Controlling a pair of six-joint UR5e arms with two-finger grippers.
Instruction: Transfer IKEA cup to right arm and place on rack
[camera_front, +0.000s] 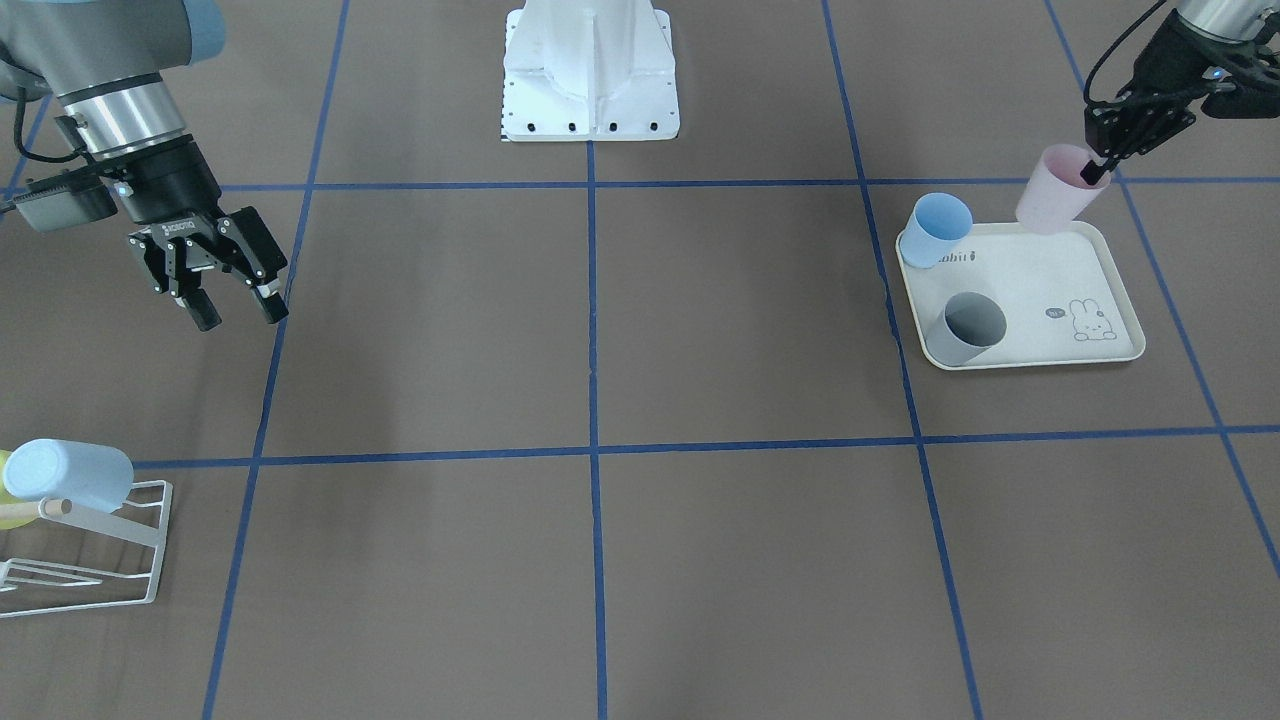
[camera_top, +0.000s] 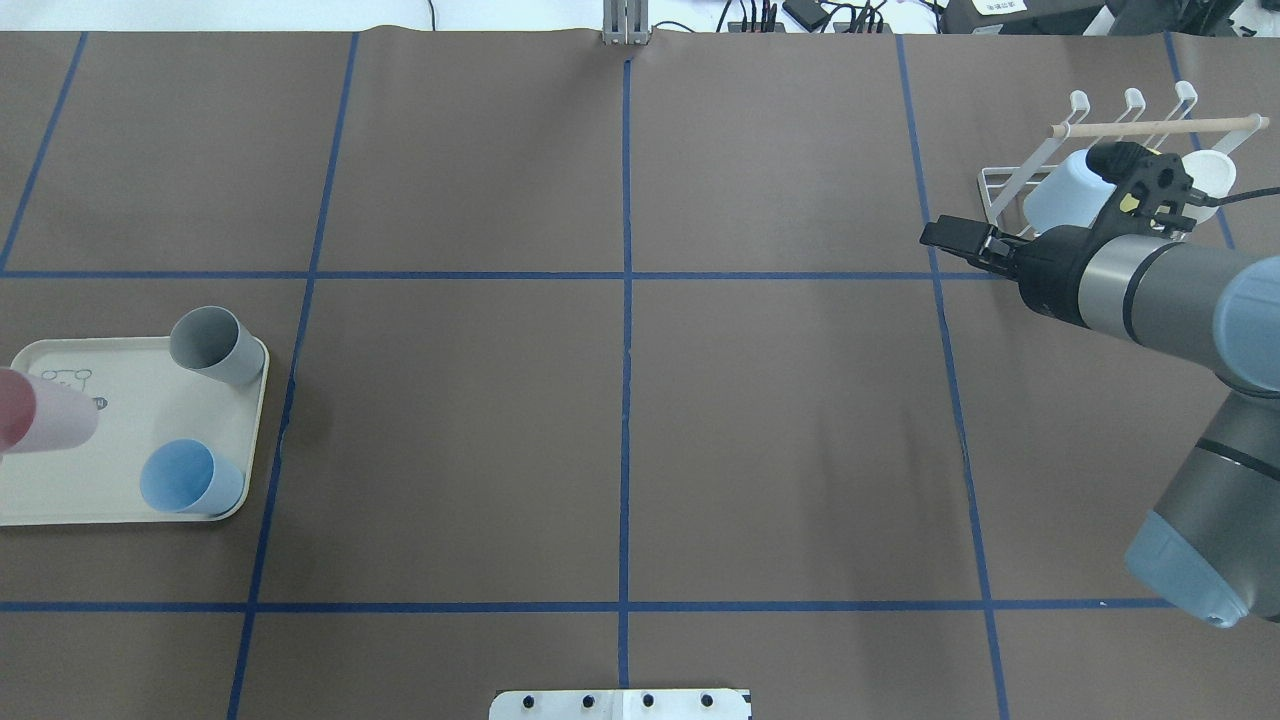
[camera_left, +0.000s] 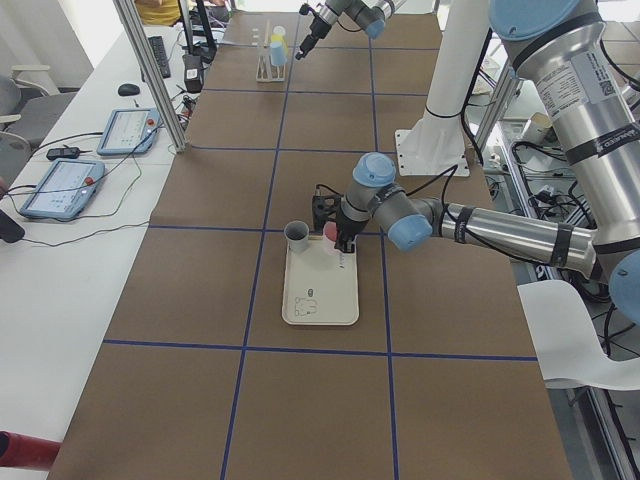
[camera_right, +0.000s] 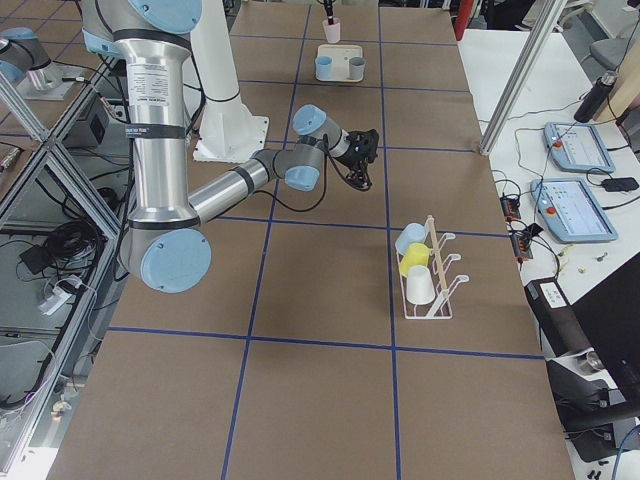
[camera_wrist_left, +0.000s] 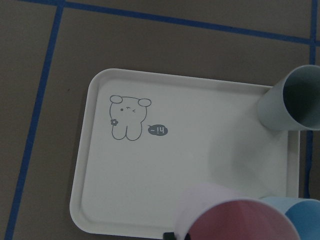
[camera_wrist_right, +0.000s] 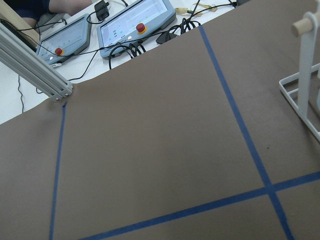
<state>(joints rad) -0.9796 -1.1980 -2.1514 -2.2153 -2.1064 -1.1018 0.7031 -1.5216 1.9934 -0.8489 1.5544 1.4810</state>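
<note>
Left pincer (camera_front: 1098, 170) clamps rim of tilted pink cup (camera_front: 1058, 190) above tray (camera_front: 1040, 285); right pincer (camera_front: 238, 313) spread apart.

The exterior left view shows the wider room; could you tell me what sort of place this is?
Probably a robotics lab: a teach pendant, aluminium framing and a table gridded with blue tape.

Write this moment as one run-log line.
left gripper: shut on pink cup, tilted over tray | right gripper: open, empty | rack: no pink cup
</note>
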